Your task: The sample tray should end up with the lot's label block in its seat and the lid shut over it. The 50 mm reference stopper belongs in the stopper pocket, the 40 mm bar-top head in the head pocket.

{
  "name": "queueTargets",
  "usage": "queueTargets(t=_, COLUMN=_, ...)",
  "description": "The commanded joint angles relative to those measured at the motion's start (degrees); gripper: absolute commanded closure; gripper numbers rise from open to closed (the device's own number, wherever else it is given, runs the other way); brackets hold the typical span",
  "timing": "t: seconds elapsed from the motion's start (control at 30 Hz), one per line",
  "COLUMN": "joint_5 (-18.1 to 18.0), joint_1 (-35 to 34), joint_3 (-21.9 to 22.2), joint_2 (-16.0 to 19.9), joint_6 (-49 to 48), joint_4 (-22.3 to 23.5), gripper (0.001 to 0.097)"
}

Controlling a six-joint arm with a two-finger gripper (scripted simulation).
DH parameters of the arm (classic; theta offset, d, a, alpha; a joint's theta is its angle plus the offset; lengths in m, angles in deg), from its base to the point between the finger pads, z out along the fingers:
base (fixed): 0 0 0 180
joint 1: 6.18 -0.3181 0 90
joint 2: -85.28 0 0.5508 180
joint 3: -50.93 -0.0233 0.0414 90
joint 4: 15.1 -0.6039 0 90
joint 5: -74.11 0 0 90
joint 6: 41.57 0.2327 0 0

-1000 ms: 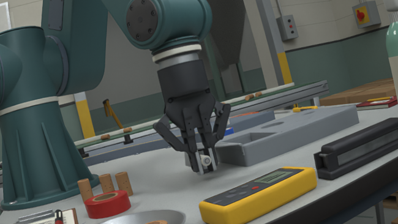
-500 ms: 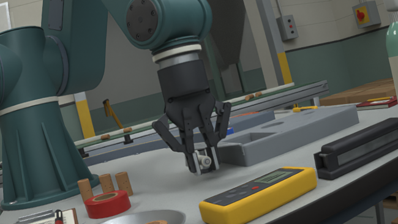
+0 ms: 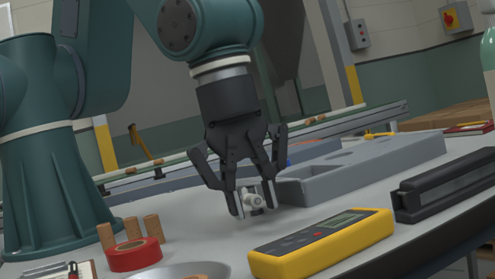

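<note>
The grey sample tray (image 3: 358, 164) lies on the bench with a square seat and two round pockets open on top. Its lid (image 3: 316, 146) lies open behind it. My gripper (image 3: 253, 202) is low over the bench just left of the tray's near corner, and it is open. A small white bar-top piece (image 3: 252, 200) lies between its fingers, at the bench surface. Three cork stoppers (image 3: 131, 228) stand upright at the robot's base, far left. A bit of blue (image 3: 288, 162) shows behind the gripper; I cannot tell what it is.
A shallow metal dish (image 3: 182, 271) sits at the front edge with a cork piece in it. A red tape roll (image 3: 134, 253) lies by the stoppers. A yellow meter (image 3: 323, 242) lies in front of the tray. A black bar-shaped device (image 3: 445, 186) lies to the right.
</note>
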Motion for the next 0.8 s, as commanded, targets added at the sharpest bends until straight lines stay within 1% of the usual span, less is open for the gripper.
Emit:
queueTargets(t=0.0, joint_5=0.00, joint_1=0.00, joint_3=0.02, joint_2=-0.02, joint_6=0.00, joint_4=0.00, gripper=0.0501)
queueTargets(t=0.3, joint_5=0.72, joint_1=0.00, joint_3=-0.04, joint_2=-0.80, joint_6=0.00, joint_4=0.00, gripper=0.0501)
queueTargets(t=0.77, joint_5=5.42, joint_1=0.00, joint_3=-0.18, joint_2=-5.64, joint_6=0.00, joint_4=0.00, gripper=0.0501)
